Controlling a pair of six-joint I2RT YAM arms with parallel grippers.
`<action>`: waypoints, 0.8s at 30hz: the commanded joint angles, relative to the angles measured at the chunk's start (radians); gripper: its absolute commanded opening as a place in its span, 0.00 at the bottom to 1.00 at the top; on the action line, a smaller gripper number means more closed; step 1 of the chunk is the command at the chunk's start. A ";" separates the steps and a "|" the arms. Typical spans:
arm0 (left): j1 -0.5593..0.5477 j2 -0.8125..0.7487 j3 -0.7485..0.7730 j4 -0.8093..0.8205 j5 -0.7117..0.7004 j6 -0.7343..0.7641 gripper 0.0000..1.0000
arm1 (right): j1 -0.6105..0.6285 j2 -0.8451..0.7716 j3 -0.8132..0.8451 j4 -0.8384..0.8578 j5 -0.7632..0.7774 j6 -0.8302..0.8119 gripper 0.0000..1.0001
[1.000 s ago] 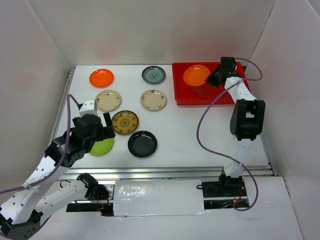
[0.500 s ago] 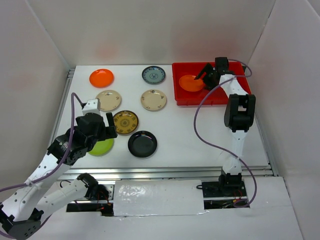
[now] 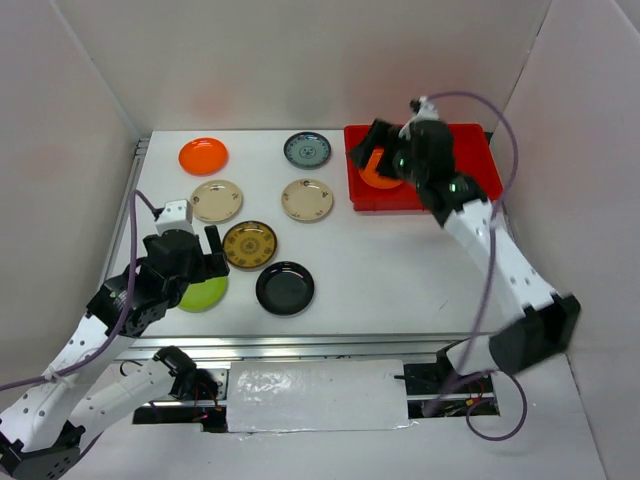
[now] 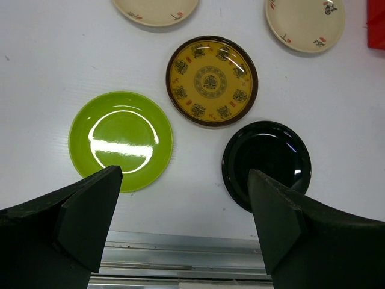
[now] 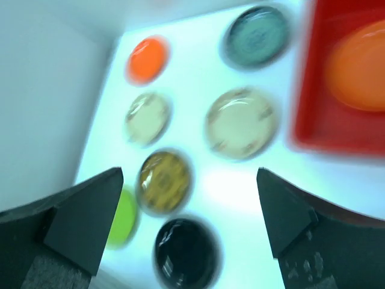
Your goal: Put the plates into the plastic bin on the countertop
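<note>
The stiff, slippery lime plate (image 4: 120, 139) is probably best pinched at its six-o'clock rim; left fingers (image 4: 84, 217) and right fingers (image 5: 78, 223) are spread, empty.

I see the white countertop (image 3: 400, 270) | far left: orange plate (image 3: 203, 155) | far middle: grey-blue plate (image 3: 306, 149) | far right corner: red bin (image 3: 385, 203) | middle row: left cream plate (image 3: 217, 200), right cream plate (image 3: 307, 199), apart | nearer me: brown-gold plate (image 3: 250, 244), black plate (image 3: 285, 288) just beside it, lime green plate (image 3: 208, 293) leftmost, near the front edge
</note>
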 commanded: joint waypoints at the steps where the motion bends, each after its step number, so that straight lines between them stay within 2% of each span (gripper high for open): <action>1: 0.003 -0.009 0.021 -0.016 -0.096 -0.052 0.99 | 0.145 -0.096 -0.350 0.094 -0.133 -0.019 1.00; 2: 0.003 -0.004 0.025 -0.026 -0.106 -0.070 0.99 | 0.187 -0.161 -0.436 0.169 -0.185 0.008 1.00; 3: 0.003 0.004 0.032 -0.044 -0.114 -0.073 0.99 | 0.224 -0.179 -0.596 0.324 -0.213 0.063 1.00; 5: 0.005 0.007 0.031 -0.044 -0.117 -0.076 0.99 | 0.322 -0.213 -0.788 0.471 -0.215 0.131 1.00; 7: 0.005 0.004 0.028 -0.039 -0.107 -0.070 0.99 | 0.371 -0.216 -0.878 0.621 -0.175 0.208 0.99; 9: 0.005 -0.001 0.026 -0.035 -0.100 -0.066 0.99 | 0.422 -0.190 -0.963 0.689 -0.155 0.246 0.97; 10: 0.002 -0.001 0.026 -0.032 -0.099 -0.063 0.99 | 0.435 -0.155 -0.980 0.747 -0.155 0.271 0.95; 17: 0.005 -0.005 0.021 -0.023 -0.084 -0.053 0.99 | 0.489 0.072 -0.945 0.804 -0.123 0.338 0.86; 23: 0.003 -0.013 0.018 -0.015 -0.073 -0.047 0.99 | 0.486 0.231 -0.882 0.766 -0.042 0.470 0.66; 24: 0.005 -0.013 0.018 -0.013 -0.071 -0.044 0.99 | 0.486 0.244 -0.882 0.771 -0.032 0.478 0.56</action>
